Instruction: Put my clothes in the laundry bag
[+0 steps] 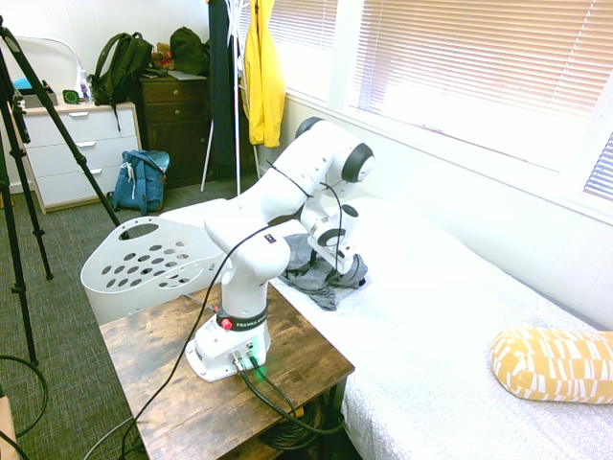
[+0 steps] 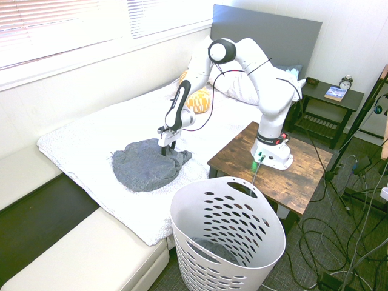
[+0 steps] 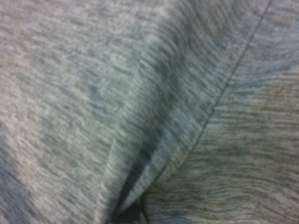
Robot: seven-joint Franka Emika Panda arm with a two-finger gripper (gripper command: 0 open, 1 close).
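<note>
So my gripper (image 2: 165, 149) is spread wide with nothing in it, pressed down onto the clothes (image 2: 145, 163) bunched near the bed's (image 2: 85, 139) side edge by the laundry bag (image 2: 227, 242), and I reckon I should clamp on that raised fold, not flat fabric.

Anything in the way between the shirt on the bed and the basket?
Nothing visible. The tool is down on the grey garment near the bed's edge, and the white basket stands open-topped on the floor just past that edge.
</note>
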